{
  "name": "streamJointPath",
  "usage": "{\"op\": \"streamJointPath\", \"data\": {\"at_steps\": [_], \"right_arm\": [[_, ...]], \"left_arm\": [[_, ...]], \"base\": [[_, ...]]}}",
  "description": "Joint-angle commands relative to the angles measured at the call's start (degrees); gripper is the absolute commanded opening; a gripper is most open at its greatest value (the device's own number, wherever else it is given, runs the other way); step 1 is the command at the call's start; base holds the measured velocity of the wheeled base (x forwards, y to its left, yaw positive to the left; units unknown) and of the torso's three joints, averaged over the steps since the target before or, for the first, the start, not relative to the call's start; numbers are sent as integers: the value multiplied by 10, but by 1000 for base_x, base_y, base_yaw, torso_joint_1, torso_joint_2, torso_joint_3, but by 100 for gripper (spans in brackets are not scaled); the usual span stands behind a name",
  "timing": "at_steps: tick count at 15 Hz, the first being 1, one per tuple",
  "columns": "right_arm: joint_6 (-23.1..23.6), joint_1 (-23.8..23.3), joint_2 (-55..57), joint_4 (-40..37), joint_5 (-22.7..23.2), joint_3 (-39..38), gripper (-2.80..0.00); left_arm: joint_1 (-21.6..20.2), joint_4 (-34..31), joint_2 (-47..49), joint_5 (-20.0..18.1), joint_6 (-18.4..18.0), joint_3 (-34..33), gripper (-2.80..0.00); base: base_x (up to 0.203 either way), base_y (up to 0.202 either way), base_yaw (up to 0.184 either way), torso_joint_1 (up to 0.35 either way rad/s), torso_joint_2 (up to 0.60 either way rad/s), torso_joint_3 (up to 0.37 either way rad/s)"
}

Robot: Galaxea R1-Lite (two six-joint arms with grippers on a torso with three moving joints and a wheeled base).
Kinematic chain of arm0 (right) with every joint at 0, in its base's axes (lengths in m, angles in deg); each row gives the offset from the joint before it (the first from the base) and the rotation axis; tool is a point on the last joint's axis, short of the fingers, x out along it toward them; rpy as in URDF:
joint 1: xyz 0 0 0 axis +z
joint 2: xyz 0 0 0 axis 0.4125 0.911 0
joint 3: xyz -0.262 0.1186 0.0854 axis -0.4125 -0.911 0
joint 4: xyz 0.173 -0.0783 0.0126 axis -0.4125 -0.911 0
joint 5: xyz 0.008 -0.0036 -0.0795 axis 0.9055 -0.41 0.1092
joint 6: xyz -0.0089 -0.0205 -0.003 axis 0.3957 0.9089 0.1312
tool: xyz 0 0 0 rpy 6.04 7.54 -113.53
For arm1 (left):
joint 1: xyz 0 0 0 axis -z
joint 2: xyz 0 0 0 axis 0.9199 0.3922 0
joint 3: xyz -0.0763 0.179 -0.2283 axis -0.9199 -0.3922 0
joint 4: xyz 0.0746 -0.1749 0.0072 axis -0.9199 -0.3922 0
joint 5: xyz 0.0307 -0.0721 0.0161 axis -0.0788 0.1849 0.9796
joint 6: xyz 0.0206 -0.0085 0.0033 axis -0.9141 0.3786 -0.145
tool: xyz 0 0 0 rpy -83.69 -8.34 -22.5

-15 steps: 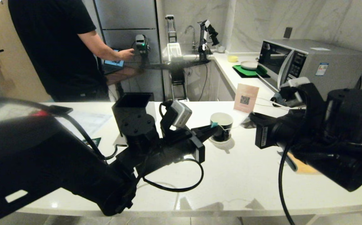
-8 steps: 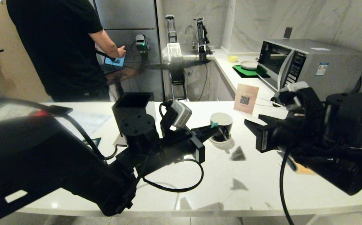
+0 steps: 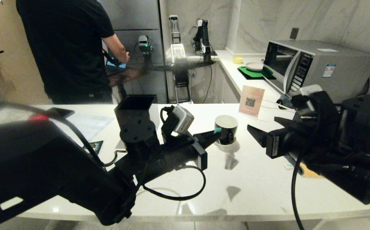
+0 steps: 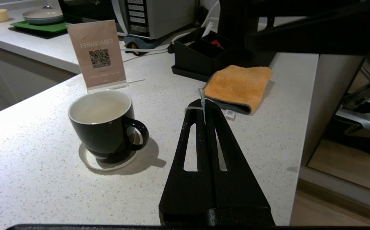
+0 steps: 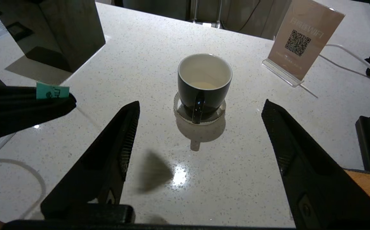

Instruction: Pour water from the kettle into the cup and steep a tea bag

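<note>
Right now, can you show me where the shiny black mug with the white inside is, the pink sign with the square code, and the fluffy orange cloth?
Shiny black mug (image 5: 204,92): right wrist view, outer wall.
Pink sign (image 4: 99,57): left wrist view, printed face.
Orange cloth (image 4: 237,83): left wrist view, top surface.

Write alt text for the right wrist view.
The right hand hangs open above a white speckled counter, its fingers framing a black cup with a white inside on a saucer. To one side, the left hand pinches a teal tag; a QR-code sign stands beyond the cup.
</note>
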Motion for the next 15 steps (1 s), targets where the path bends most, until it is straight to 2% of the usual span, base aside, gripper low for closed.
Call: {"op": "streamJointPath", "data": {"at_steps": [1,3,6,9,10,11,15], "right_arm": [[0,0,-3,16,-2,2,0],[-1,-2,-2,45,-2,2,0],[0,-8,-20,47,-6,-7,0],[0,-28,-54,50,-9,-49,0],[0,-35,-69,50,-9,-66,-244],[0,-41,-81,50,-9,-79,-280],[-1,-76,-121,50,-9,-108,-280]], "left_arm": [[0,9,-1,-1,1,-6,-280],[4,9,-1,-1,1,-6,-280],[7,9,-1,-1,1,-8,-280],[9,9,0,-1,1,-10,-280],[13,9,0,-1,1,-12,-280],[15,9,0,0,1,-13,-280],[17,9,0,8,0,-13,-280]], "base": [[0,0,0,0,0,0],[0,0,0,0,0,0],[0,0,0,0,0,0],[0,0,0,0,0,0],[0,0,0,0,0,0],[0,0,0,0,0,0],[0,0,0,0,0,0]]}}
